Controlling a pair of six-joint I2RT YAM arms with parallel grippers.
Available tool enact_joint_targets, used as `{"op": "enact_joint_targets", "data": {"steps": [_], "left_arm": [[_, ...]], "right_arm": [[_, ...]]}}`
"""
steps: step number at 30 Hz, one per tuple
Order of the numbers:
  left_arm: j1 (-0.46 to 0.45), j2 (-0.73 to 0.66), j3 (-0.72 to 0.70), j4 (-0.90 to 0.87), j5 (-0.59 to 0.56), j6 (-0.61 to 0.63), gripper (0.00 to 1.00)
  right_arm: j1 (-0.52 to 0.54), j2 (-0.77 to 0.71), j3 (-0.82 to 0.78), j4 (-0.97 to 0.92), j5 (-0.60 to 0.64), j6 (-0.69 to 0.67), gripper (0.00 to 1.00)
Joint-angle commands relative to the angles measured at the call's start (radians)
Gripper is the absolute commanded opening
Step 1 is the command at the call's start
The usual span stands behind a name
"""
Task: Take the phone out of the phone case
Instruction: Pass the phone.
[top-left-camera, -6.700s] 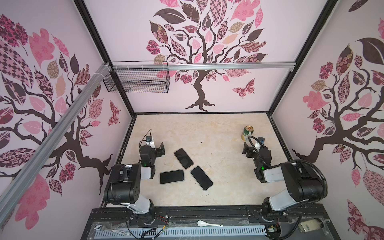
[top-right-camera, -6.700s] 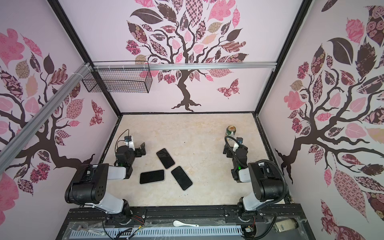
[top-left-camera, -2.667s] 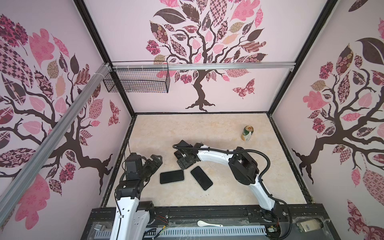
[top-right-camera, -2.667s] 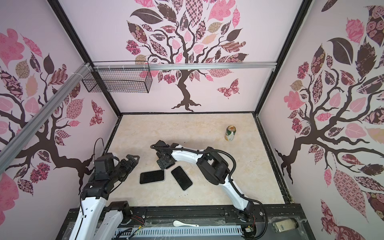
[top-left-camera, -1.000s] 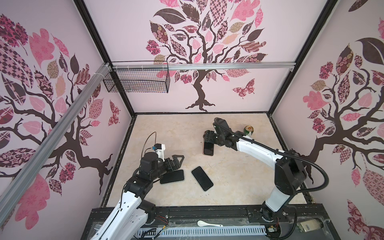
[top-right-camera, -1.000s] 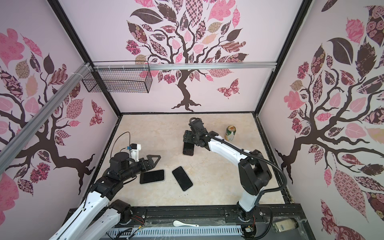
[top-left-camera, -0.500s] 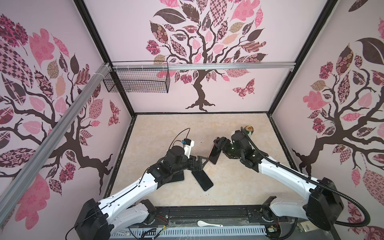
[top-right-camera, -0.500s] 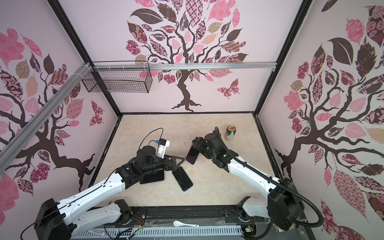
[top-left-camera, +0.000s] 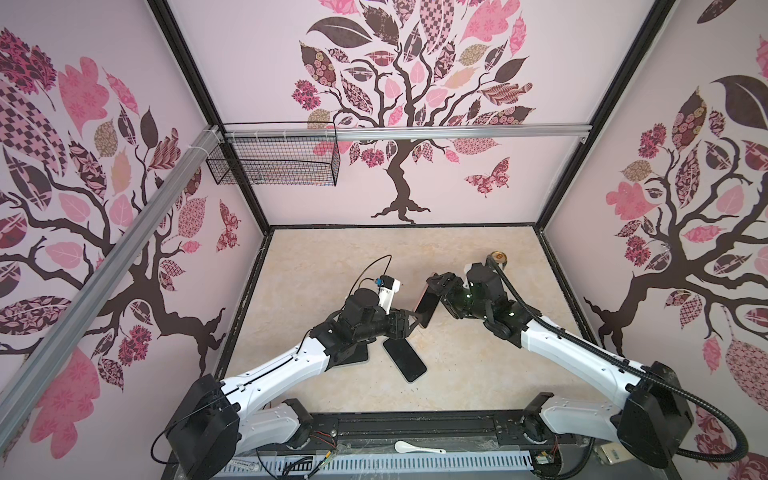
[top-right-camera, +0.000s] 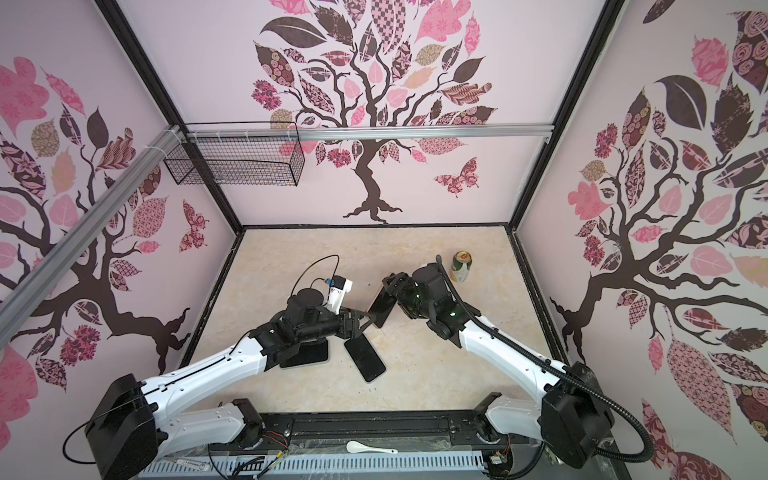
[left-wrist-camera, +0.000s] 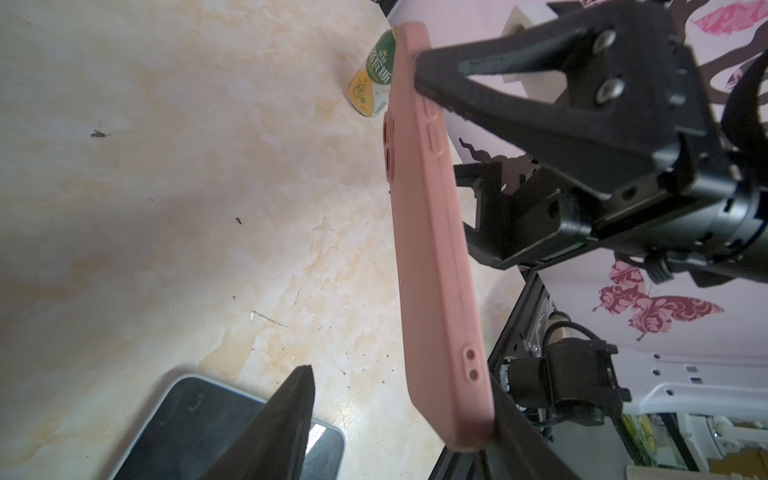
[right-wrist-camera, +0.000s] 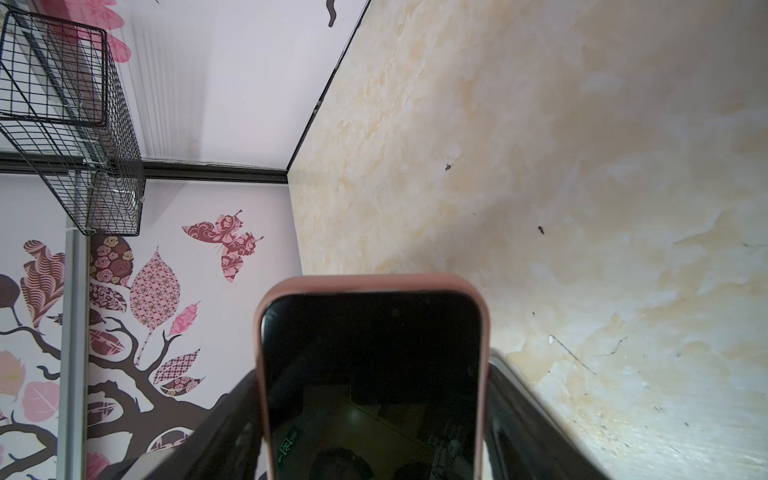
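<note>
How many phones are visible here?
3. The pink-cased phone is held by the right gripper; a second phone lies on the table; a third phone lies partly hidden under the left arm.

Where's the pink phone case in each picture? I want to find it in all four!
In a top view: pink phone case holding a black phone, mid-picture, lifted between both arms.
In a top view: same place, slightly further left.
Left wrist view: its long pink side, centre, running down the picture.
Right wrist view: its rounded end and dark screen, bottom centre.
Landmark: green-and-yellow drink can just beyond it; missing from the right wrist view.
</note>
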Motion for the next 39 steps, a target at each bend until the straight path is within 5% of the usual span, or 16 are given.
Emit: {"op": "enact_joint_targets", "data": {"steps": [1,25,32,34,37,39], "left_arm": [[-0.003,0.017,0.052,0.03,-0.016,0.003,0.48],[-0.02,0.101,0.088,0.046,0.015,0.01,0.2],[-0.021,0.09,0.085,0.015,0.006,0.016,0.02],[-0.021,0.081,0.104,-0.03,0.016,0.036,0.0],[-0.021,0.056,0.128,-0.086,0.008,0.055,0.0],[-0.022,0.041,0.141,-0.118,-0.012,0.065,0.0]], "right_arm": [[-0.001,0.002,0.034,0.03,-0.02,0.019,0.15],[-0.001,0.0,0.068,-0.064,0.009,-0.066,0.18],[-0.001,0.005,0.083,-0.06,0.016,-0.069,0.21],[-0.001,-0.017,0.066,-0.046,0.035,-0.074,0.3],[-0.002,-0.058,0.051,0.001,0.067,-0.13,0.71],[-0.002,-0.085,0.053,0.015,0.096,-0.192,0.87]]}}
